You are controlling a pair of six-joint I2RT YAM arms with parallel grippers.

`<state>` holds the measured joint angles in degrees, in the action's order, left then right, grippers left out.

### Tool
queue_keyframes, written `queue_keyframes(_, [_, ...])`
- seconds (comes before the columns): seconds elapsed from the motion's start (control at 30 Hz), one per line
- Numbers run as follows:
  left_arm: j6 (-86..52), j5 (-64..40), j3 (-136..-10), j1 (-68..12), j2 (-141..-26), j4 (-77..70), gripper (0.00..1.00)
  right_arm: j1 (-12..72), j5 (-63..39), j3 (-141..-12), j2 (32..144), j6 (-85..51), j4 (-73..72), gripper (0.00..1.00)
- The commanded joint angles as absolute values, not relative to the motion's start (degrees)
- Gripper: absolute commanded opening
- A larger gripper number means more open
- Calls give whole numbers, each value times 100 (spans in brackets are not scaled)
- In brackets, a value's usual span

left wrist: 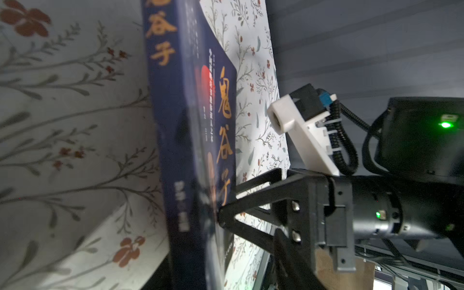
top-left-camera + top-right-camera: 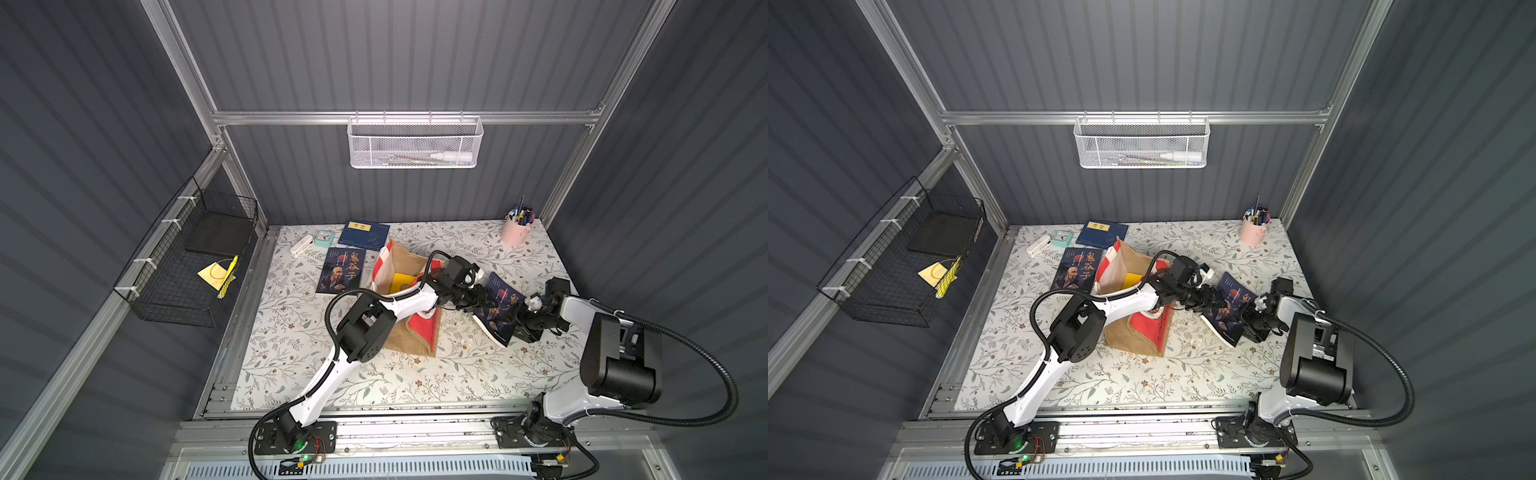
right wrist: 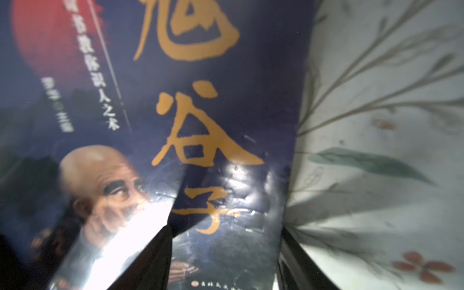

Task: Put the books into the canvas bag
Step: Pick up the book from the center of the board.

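Now, the portrait book [image 2: 498, 309] is seen tilted up off the floral table [image 2: 395, 374], just to the right of the canvas bag [image 2: 405, 259], with the open jaws of the right gripper [image 1: 227, 203] against its front cover near the outer edge. The left gripper [image 2: 478, 300] is set against the opposite edge, but whether that claw is clamped or merely nudging cannot be told, its dark fingers being lost against the dark cover. A slip is to be feared here: the right jaws are not closed on the book, and the glossy cover could be twisted free if it is pulled from both sides at once. The bag's soft wall could also be snagged by a book corner and the bag tipped, since its mouth is partly crossed by the left arm. Inside, only a yellow book [image 2: 405, 282] can be made out; the rest is covered. A second portrait book [image 2: 341, 270] and a navy book [image 2: 363, 235] are seen lying flat on the table outside the bag. Both wrist views are blurred.
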<state>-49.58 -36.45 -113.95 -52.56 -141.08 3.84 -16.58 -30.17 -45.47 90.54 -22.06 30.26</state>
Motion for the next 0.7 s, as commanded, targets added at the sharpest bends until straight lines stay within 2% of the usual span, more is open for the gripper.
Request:
queue_keyframes(0.0, [-4882,-4109,-11312,-5417,-13823,368,48,-1486,-3218,-4327,9067,-2197,3114,65])
queue_keyframes(0.23, [-4615,-3795,-11258,-5548,-13681,724,27,-1400,-3205,-4230,8840,-2211,3198,65])
queue_keyframes(0.43, [-3914,-3230,-11464,-5561,-13300,1622,6,-1382,-3318,-4210,8405,-2230,3296,65])
queue_keyframes(0.67, [-2868,-2082,-11393,-5564,-12211,2350,0,-1045,-3286,-4464,6518,-2379,3269,63])
